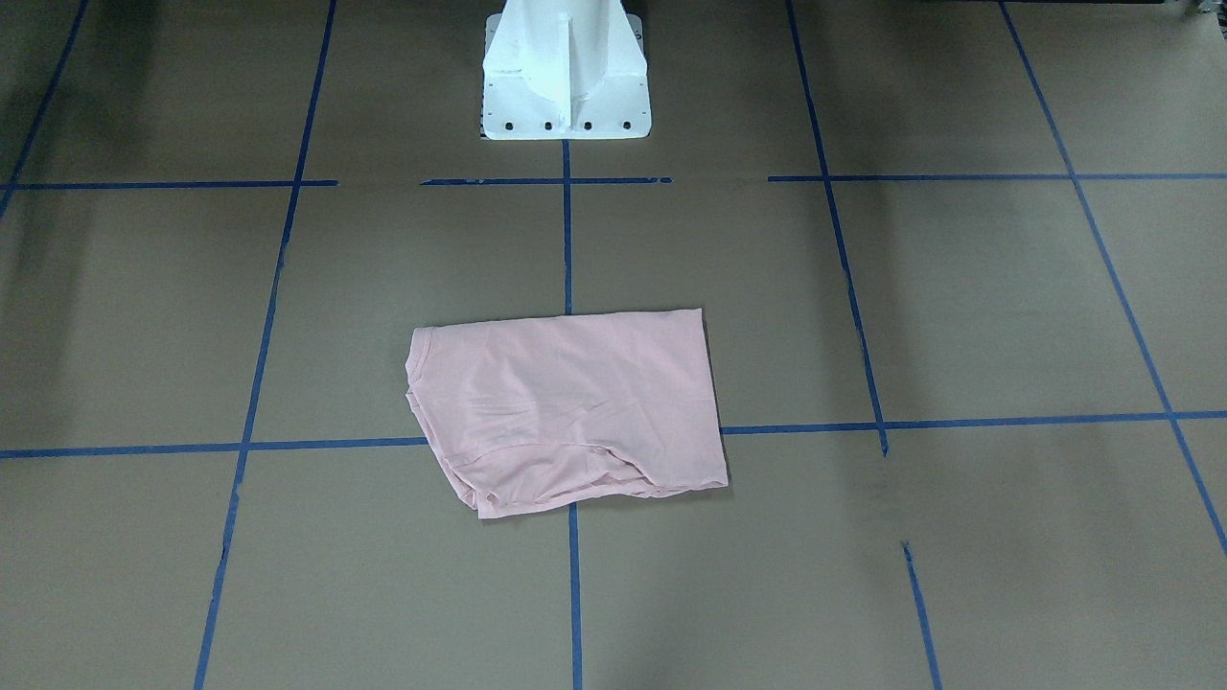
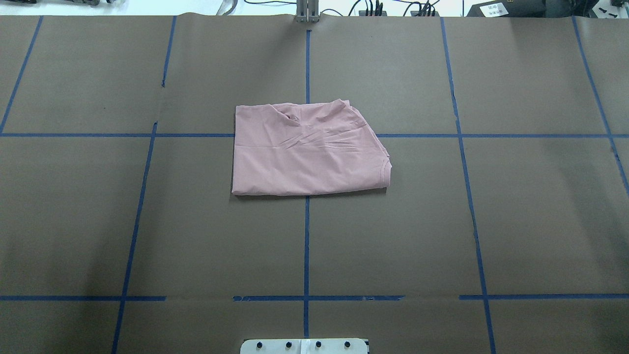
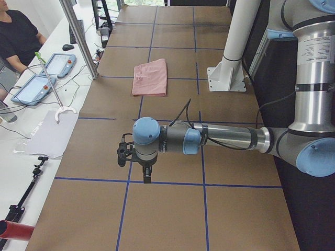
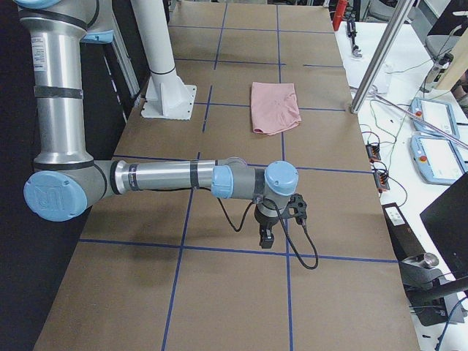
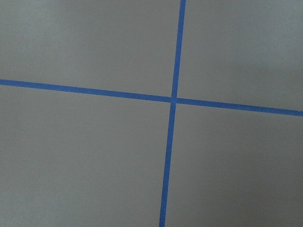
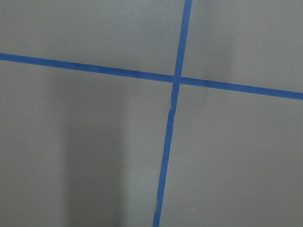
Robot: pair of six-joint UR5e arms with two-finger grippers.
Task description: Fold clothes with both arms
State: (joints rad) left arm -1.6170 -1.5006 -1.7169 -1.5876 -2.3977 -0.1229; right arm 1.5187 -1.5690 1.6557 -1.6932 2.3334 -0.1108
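Pink T-shirt (image 2: 304,157), folded, plain side up, flat on brown-papered table (image 2: 540,221) astride centre tape line (image 2: 306,236). Well apart from left gripper (image 3: 144,175) and right gripper (image 4: 266,238), each hanging well above bare paper toward opposite table ends. Jaws apart or together: cannot tell.

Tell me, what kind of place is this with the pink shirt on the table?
Most likely a robot testing lab. A left arm and right arm reach over a table marked with blue tape lines, and control tablets lie beside it.
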